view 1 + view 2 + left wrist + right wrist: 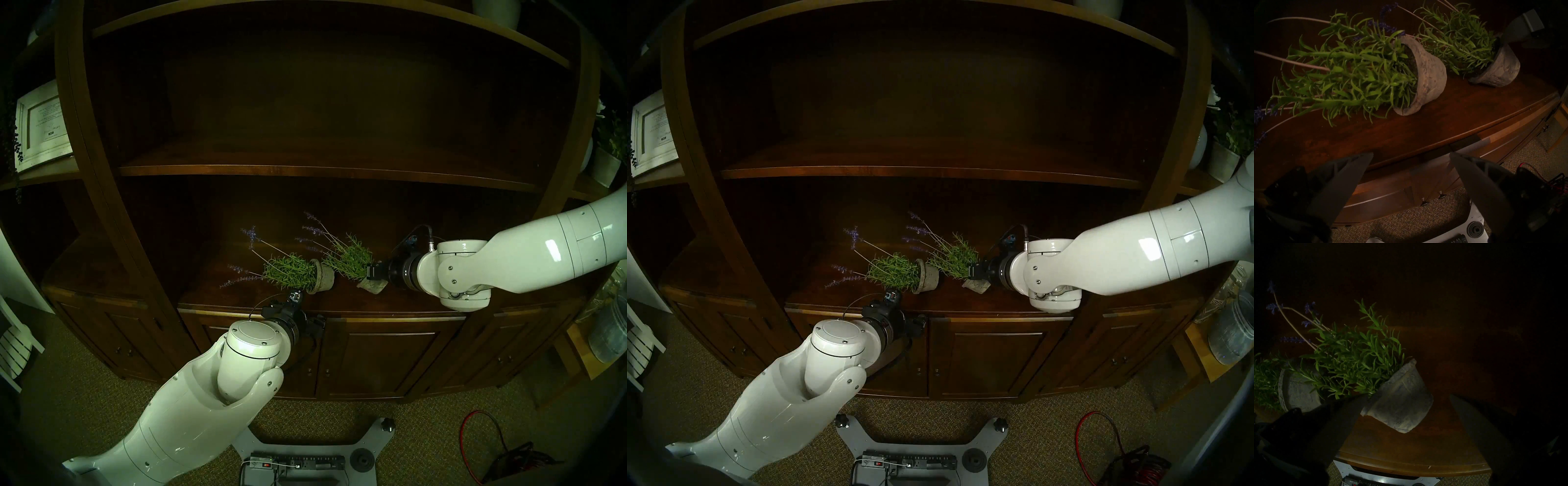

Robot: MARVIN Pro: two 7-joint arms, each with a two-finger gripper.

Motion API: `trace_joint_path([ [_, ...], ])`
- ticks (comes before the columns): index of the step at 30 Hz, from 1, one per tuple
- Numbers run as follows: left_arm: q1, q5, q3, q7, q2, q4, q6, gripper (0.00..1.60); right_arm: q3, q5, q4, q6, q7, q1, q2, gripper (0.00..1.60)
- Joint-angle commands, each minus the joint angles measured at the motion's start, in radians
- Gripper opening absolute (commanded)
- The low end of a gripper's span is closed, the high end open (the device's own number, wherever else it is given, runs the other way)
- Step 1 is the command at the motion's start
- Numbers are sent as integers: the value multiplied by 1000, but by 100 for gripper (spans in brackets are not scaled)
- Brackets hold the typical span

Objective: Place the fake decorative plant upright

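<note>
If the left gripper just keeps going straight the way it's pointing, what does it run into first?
Probably the tipped-over left potted plant: the open left gripper points down and forward across the cabinet top, toward its pot. Depth is unclear, so it might meet the wood first.

Dim, shadowy fisheye views with dark rims; glare on white arm casings

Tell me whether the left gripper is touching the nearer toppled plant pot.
Apart. The left wrist view shows the left gripper open, with bare cabinet top before the pot.
</note>
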Motion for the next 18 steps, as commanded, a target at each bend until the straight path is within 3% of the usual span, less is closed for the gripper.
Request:
trace_joint_path([
  [1, -18, 3, -6, 0, -7, -31, -7, 160, 18, 0, 5, -1, -10, 15, -18, 160],
  [7, -18, 3, -6, 0, -7, -31, -7, 160, 16, 6, 5, -7, -30, 13, -33, 160],
  [12, -18, 3, -6, -1, -7, -31, -7, 160, 0, -16, 14, -38, -108, 4, -81, 160],
  [18, -17, 3, -6, -1, -7, -31, -7, 160, -6, -21, 23, -46, -122, -2, -86, 160],
])
